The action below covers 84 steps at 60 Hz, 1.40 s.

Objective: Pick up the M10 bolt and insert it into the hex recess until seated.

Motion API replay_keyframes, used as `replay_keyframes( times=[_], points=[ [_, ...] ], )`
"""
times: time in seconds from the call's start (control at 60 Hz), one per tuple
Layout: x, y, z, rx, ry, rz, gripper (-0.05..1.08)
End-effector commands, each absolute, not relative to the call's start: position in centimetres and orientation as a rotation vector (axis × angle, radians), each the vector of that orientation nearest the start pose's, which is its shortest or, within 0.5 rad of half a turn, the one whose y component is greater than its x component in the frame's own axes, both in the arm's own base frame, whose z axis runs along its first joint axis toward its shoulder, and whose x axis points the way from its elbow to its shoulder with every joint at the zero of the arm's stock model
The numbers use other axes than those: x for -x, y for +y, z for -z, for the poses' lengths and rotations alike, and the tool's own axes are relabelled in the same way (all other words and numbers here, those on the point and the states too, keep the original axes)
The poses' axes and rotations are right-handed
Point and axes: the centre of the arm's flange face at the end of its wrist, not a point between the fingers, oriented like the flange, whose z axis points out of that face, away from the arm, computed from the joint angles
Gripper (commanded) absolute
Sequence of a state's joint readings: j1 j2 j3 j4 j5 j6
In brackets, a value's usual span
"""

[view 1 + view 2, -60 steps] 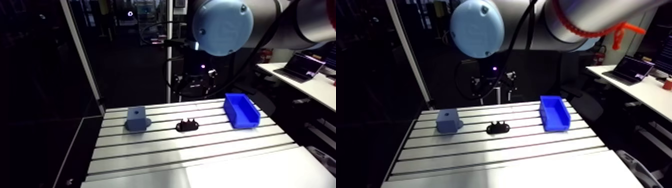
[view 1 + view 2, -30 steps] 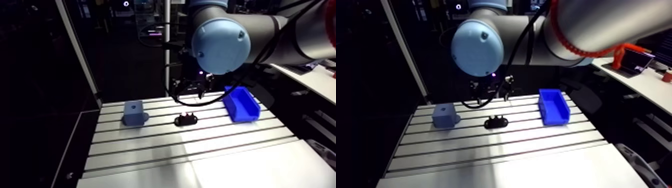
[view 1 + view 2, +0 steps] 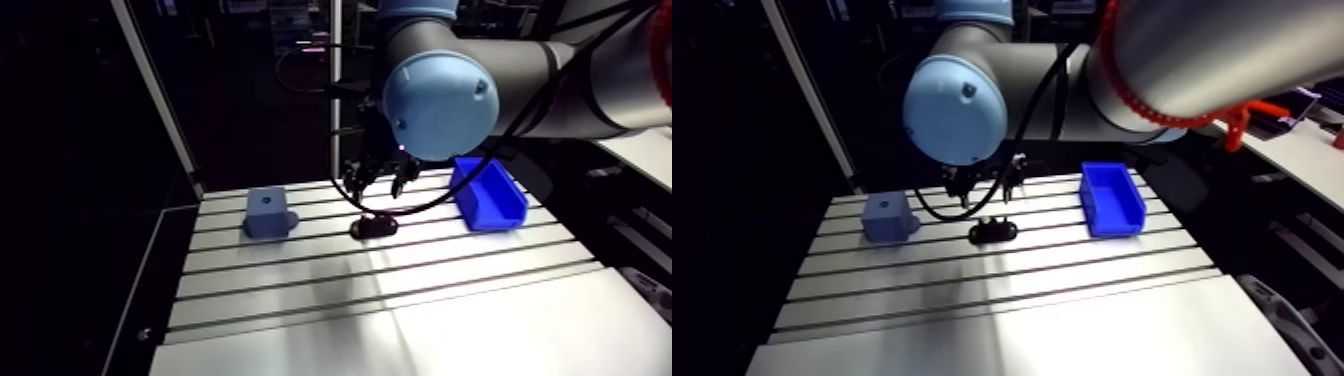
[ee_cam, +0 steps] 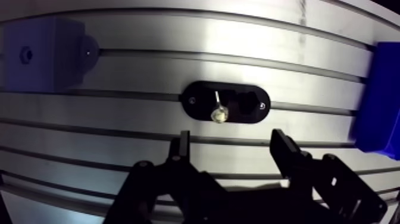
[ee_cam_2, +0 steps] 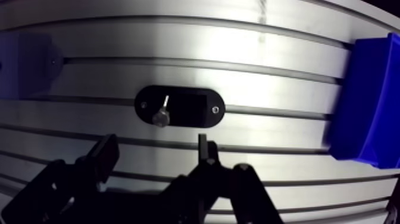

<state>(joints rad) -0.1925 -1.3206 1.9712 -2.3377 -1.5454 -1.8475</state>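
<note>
The arm reaches over the slotted table (image 4: 149,36), its wrist bent down with the light-blue joint cap (image 3: 440,92) facing the arm camera, and the gripper (image 4: 231,143) points straight down at the table. It hangs above the surface, clear of everything. In the wrist view the two fingers (image 4: 180,146) stand wide apart with only bare table between them, so nothing is gripped.

And there's the M10 bolt (image 4: 219,111): just ahead of the gripper, close to the middle line between the two fingers, apart from both. It stands in the black oval holder (image 4: 199,113), which lies flat on the table across one of the slots. The bolt's bright end is toward the camera; I cannot tell whether that is the head or the tip. Beside it in the holder sits a second, dark socket (image 4: 246,104).

Ahead and well off to one side of the gripper sits the grey-blue block (image 4: 41,53), with the small hex recess (image 4: 25,55) in its top face. Well off to the other side is the blue bin (image 4: 378,101); the arm view looks into it and shows plain blue walls and floor.
</note>
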Motion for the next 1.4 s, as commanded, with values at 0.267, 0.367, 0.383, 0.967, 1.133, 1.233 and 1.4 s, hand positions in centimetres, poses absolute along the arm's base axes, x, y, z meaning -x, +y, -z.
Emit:
replay_keyframes(
  times=[0.267,0.367,0.383,0.967,1.133,1.233,1.4],
  points=[
    [54.7,-3.3,-23.3,0.137,3.244,0.002,0.29],
    [54.6,-3.4,-23.0,0.135,3.238,0.004,0.32],
    [54.7,-3.4,-22.9,0.135,3.238,0.002,0.32],
    [55.7,-3.1,-21.0,0.13,3.25,-0.01,0.4],
    [55.7,-3.2,-21.0,0.133,3.25,-0.007,0.4],
    [55.6,-3.3,-21.0,0.135,3.249,-0.007,0.41],
    [55.7,-3.6,-20.9,0.145,3.249,-0.006,0.41]
  ],
)
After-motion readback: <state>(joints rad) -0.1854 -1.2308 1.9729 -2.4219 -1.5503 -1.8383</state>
